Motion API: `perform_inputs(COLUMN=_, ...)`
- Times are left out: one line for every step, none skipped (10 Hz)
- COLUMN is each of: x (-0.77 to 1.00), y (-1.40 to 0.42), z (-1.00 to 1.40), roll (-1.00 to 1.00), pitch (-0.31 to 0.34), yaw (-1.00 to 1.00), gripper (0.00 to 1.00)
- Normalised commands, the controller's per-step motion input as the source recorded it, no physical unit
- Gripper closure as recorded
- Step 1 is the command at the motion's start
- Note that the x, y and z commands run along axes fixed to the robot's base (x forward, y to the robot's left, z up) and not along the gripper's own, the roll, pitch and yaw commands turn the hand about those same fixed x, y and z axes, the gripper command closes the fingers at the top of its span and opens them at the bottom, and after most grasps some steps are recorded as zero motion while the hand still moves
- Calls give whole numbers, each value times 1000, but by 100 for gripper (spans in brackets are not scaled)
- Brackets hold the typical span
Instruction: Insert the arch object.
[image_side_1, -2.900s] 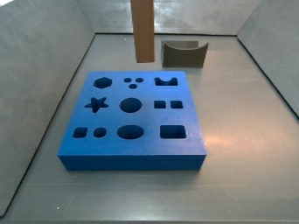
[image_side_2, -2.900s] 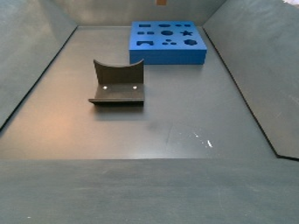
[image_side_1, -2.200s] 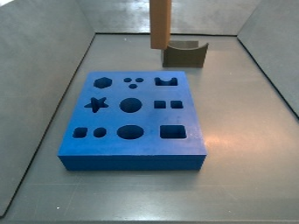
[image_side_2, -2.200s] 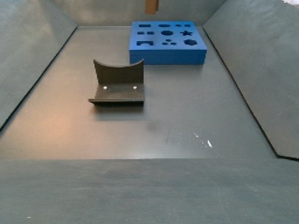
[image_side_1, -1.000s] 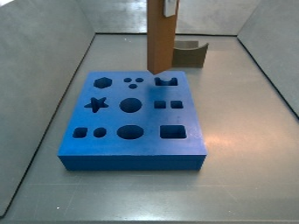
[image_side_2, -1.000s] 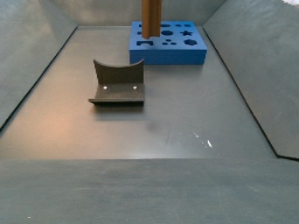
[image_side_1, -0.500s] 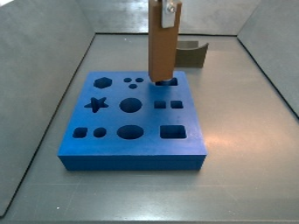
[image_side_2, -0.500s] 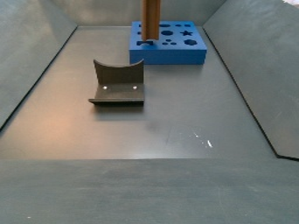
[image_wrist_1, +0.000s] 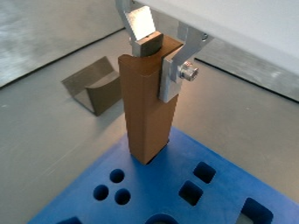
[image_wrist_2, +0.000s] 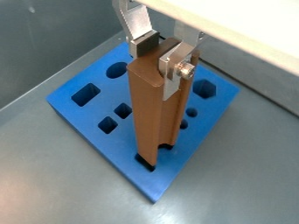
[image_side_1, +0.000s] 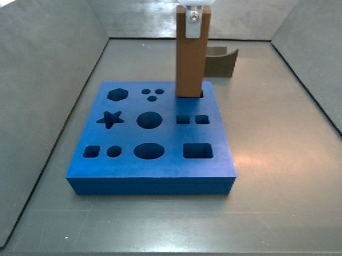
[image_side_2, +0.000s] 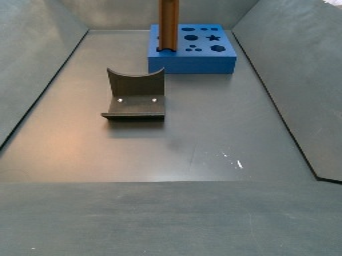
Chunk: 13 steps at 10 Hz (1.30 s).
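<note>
The arch object (image_side_1: 191, 62), a tall brown bar, stands upright with its lower end in a cut-out near the far edge of the blue board (image_side_1: 154, 160), as both wrist views show (image_wrist_2: 153, 109). The blue board lies flat on the grey desk (image_side_2: 174, 160). A squat dark holder with a curved top sits a short way from the board. The gripper (image_wrist_1: 158, 54) clamps the bar's top between its silver fingers (image_wrist_2: 177, 72).

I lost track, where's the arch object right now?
Upright in the gripper, the arch object has its lower end at the blue board's far-edge notched cutout.
</note>
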Motion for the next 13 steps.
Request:
perform_inputs(x=289, y=77, z=-149, roll=36, pitch=99, yaw=-140, gripper=100)
perform_inputs(x=51, y=91, z=-214, roll=69, pitch=6, yaw=131, gripper=100)
perform_inputs(x=0, y=0, z=-346, roll=-23, pitch=0, yaw=211, gripper=100)
perform_inputs(x=0, y=0, z=-414, roll=-120, pitch=0, yaw=286, gripper=100)
perform_inputs(x=0, y=0, z=-443, roll=-237, pitch=20, yaw=294, gripper=100)
perform_inputs(x=0, y=0, z=-394, roll=-279, pitch=44, yaw=311, gripper=100)
perform_inputs(x=94, y=0, z=-406, roll=-249, pitch=47, yaw=54, gripper=100)
perform_inputs(x=86, y=0, z=-371, roll=-166, pitch=17, yaw=0, gripper=100)
perform_inputs(x=100, y=0, z=-343, roll=-150, pitch=21, yaw=0, gripper=100)
perform_inputs(x=94, y=0, z=-297, roll=-119, pitch=19, yaw=-40, gripper=100)
perform_inputs(x=71, y=0, z=-300, roll=-103, pitch=10, yaw=-43, gripper=100)
perform_inputs(x=120, y=0, z=-217, roll=-67, pitch=34, yaw=-63, gripper=100)
perform_inputs(x=69, y=0, z=-260, roll=-69, pitch=14, yaw=-60, gripper=100)
